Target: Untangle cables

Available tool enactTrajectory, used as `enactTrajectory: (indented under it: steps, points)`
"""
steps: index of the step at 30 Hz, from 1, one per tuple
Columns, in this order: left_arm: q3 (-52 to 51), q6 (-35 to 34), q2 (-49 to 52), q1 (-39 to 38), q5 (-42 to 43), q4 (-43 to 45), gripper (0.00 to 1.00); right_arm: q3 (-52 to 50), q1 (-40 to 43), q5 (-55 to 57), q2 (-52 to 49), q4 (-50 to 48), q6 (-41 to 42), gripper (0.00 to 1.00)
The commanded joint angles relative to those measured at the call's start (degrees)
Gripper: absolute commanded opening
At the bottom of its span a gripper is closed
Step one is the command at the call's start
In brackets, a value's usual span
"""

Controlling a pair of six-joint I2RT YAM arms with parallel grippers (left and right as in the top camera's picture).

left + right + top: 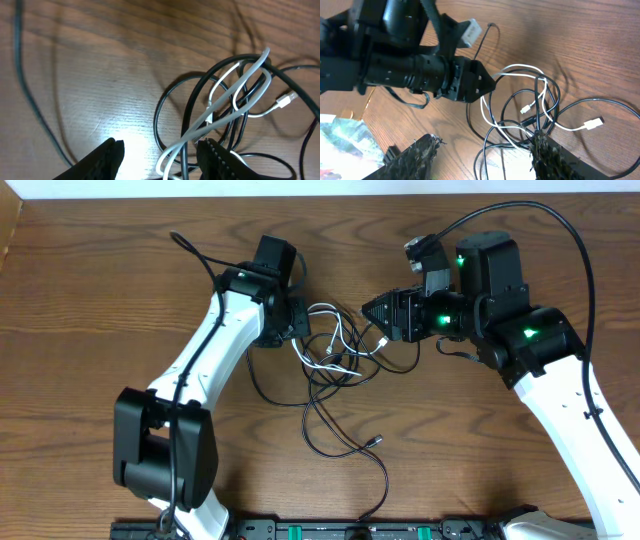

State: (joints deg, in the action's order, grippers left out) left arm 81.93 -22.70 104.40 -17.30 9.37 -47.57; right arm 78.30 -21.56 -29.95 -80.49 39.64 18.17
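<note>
my left gripper (160, 149) about half open, clamping nothing; the white cable (240, 85) runs loose through the gap between its fingers (107, 157). my right gripper (485, 146) also about half open, empty, over the tangle, can't tell if a finger touches the black cables (192, 102). the knot lies on the table (100, 300) mid-way between both grippers; one black cable trails out toward the base-side edge, plug end free

My left gripper (299, 330) at the left edge of the tangled cables (330, 365), my right gripper (366, 308) pointing in from their right, white cable (343, 330) looped among black ones between us, black plug end (375, 440) lying below the tangle, all on the wooden table (100, 300)
</note>
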Motion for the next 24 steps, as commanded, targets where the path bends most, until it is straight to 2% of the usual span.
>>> enactTrajectory:
  steps: [1,12,24]
  points:
    - [-0.72,5.77,0.74,0.20,3.98,0.57,0.53,0.52,0.15,0.07,0.61,0.07,-1.09,0.59]
    - [-0.72,5.73,1.70,0.31,-3.45,0.92,0.53,0.52,0.15,0.07,0.61,1.14,-1.11,0.59]
    - [-0.72,5.73,5.35,0.37,-3.45,1.90,0.53,0.52,0.15,0.07,0.61,1.42,-1.53,0.59]
